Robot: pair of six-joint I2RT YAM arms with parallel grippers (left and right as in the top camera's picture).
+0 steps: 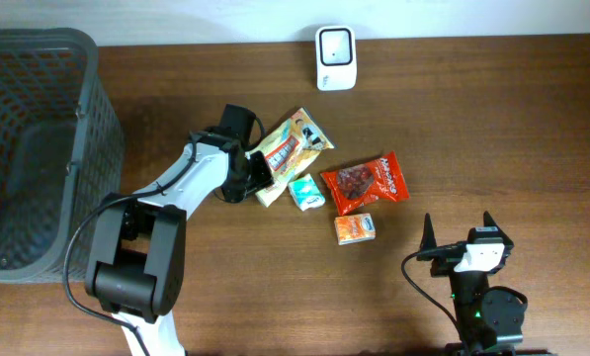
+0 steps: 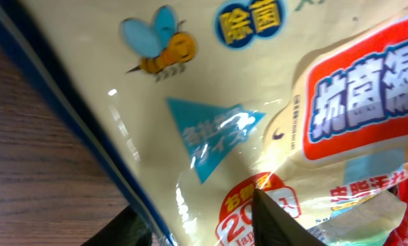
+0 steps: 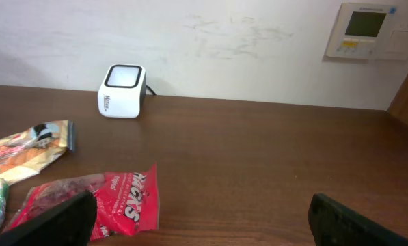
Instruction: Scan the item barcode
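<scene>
The item, a yellow wipes packet [image 1: 293, 146] with red and blue print, lies at the table's middle, below the white barcode scanner [image 1: 334, 57]. My left gripper [image 1: 258, 170] is at the packet's lower left end. In the left wrist view the packet [image 2: 258, 102] fills the frame, and my left gripper [image 2: 204, 229] is closing on its blue edge, one finger [image 2: 282, 225] on top and the other under the film. No barcode shows. My right gripper [image 1: 460, 229] rests open at the front right, nothing between its fingers [image 3: 53, 219]. The scanner [image 3: 122, 91] stands by the wall.
A red snack bag [image 1: 366, 182], a small green-white packet [image 1: 305, 191] and a small orange packet [image 1: 355, 228] lie right of the item. A dark mesh basket [image 1: 38, 148] stands at the table's left end. A wall panel [image 3: 366, 31] hangs at the back right.
</scene>
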